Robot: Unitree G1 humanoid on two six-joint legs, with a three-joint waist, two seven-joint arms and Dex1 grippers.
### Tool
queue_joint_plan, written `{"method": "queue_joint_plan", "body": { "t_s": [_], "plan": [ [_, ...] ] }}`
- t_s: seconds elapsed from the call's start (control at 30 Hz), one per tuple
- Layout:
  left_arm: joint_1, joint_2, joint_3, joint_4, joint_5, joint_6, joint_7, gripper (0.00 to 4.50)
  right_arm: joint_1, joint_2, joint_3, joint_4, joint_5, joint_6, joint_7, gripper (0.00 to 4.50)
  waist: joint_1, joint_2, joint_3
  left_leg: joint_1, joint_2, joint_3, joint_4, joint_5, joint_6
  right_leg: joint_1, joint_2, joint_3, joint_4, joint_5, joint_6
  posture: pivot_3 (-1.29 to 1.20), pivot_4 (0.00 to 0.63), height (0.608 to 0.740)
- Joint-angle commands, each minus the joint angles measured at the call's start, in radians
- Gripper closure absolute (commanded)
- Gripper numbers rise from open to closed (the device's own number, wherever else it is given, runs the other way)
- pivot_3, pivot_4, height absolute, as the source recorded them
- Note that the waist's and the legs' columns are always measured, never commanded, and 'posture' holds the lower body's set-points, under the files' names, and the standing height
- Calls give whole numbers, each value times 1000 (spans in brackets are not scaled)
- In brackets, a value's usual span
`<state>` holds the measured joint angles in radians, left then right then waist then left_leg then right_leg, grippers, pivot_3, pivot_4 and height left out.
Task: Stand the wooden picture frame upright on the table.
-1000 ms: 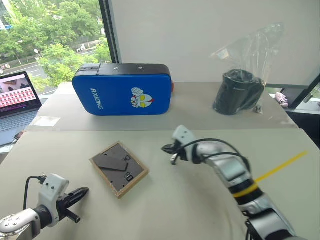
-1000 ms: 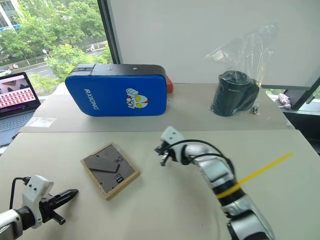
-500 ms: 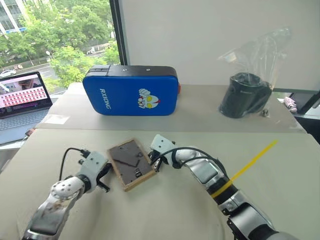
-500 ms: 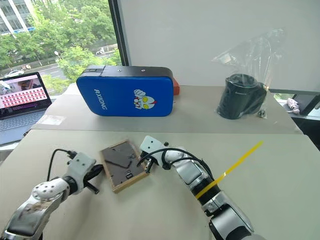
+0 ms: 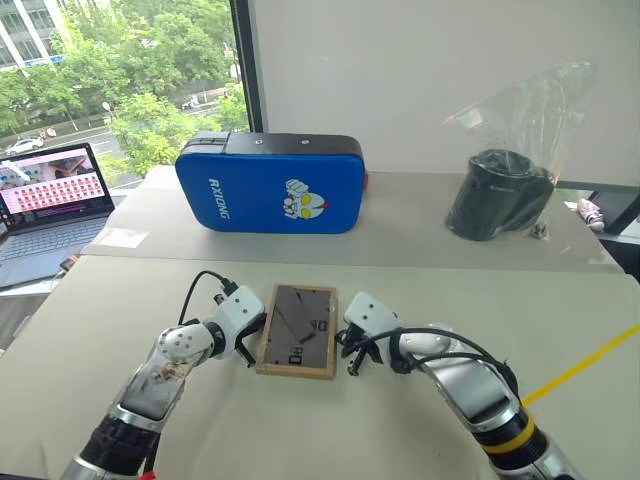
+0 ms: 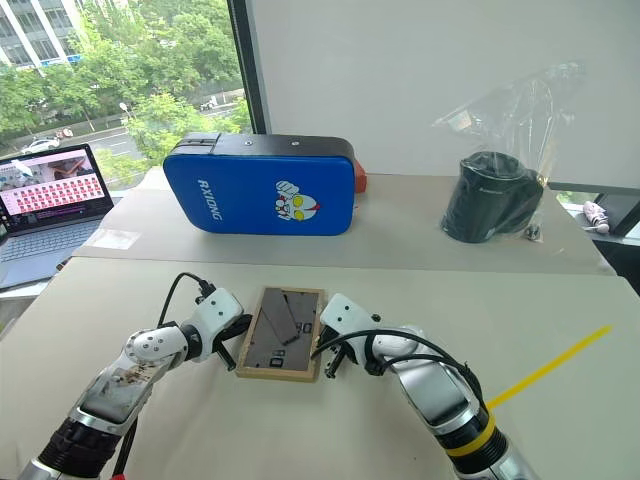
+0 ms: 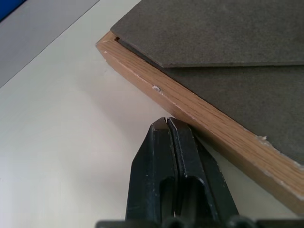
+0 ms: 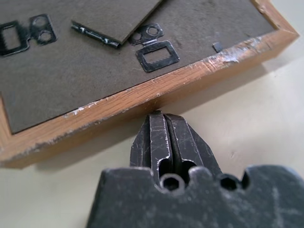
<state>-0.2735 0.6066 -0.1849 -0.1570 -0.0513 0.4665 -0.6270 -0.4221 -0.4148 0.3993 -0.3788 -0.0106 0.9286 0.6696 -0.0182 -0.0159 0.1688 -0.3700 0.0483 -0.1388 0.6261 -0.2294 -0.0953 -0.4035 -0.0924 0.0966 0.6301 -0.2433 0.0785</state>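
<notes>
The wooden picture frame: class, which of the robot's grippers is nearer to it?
Neither clearly: both are at it. The left gripper, shut, meets the wooden picture frame at its left edge; the right gripper, shut, meets its right edge.

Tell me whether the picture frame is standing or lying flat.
Lying flat, face down: the wooden picture frame rests on the table with its dark back panel and metal hangers facing up, and the stand looks folded against it.
</notes>
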Motion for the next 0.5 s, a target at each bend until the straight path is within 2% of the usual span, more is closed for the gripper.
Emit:
{"method": "queue_joint_plan", "body": {
  "t_s": [0.03, 0.17, 0.23, 0.27, 0.33, 0.4, 0.47, 0.5],
  "plan": [
    [59, 2, -38, -28, -7, 9, -51, 4436, -14, 1, -10, 28, -9, 25, -40, 4500, -3, 0, -1, 0, 0, 0, 0, 0, 0, 0, 0, 0, 0, 0, 0, 0, 150, 740],
    [141, 69, 46, -60, -6, -30, -62, 4436, -24, -22, -30, 71, -11, 8, -55, 4500, -15, -1, -1, 0, 0, 0, 0, 0, 0, 0, 0, 0, 0, 0, 0, 0, 150, 740],
    [194, 132, 120, -43, -5, -117, -85, 3913, -11, -50, -41, 82, -7, -15, -46, 4500, -24, -1, -1, 1, 0, 0, -1, 0, 0, 0, 0, 0, 0, -1, 1, 0, 150, 740],
    [211, 155, 144, -31, -6, -159, -96, 3791, -6, -59, -45, 85, -4, -25, -43, 4500, -27, -1, -1, 1, 0, 0, -1, 0, 0, 0, 0, 0, 0, -3, 4, 0, 150, 740],
    [224, 195, 170, 16, 9, -275, -108, 3032, 4, -70, -52, 78, 12, -35, -32, 4500, -30, -1, -1, 1, 1, 0, -1, 0, 1, 0, 0, 0, 0, -4, 6, 0, 150, 740],
    [198, 276, 113, 150, 182, -603, -34, 2292, 17, -73, -58, 53, 38, -31, -22, 4500, -28, -1, -1, 1, 1, 0, -2, -1, 1, 0, 0, 0, 0, -4, 6, 0, 150, 740],
    [156, 292, 83, 261, 264, -825, 24, 1556, 24, -73, -62, 40, 52, -26, -18, 4500, -26, -1, -1, 1, 1, 0, -1, -1, 1, 0, 0, 0, -1, -5, 6, 0, 150, 740],
    [111, 306, 42, 333, 369, -991, 107, 1161, 30, -72, -61, 31, 58, -18, -18, 4500, -26, -1, -1, 1, 1, 0, -1, 0, 1, 0, 0, 0, -1, -5, 6, 0, 150, 740]
  ]
}}
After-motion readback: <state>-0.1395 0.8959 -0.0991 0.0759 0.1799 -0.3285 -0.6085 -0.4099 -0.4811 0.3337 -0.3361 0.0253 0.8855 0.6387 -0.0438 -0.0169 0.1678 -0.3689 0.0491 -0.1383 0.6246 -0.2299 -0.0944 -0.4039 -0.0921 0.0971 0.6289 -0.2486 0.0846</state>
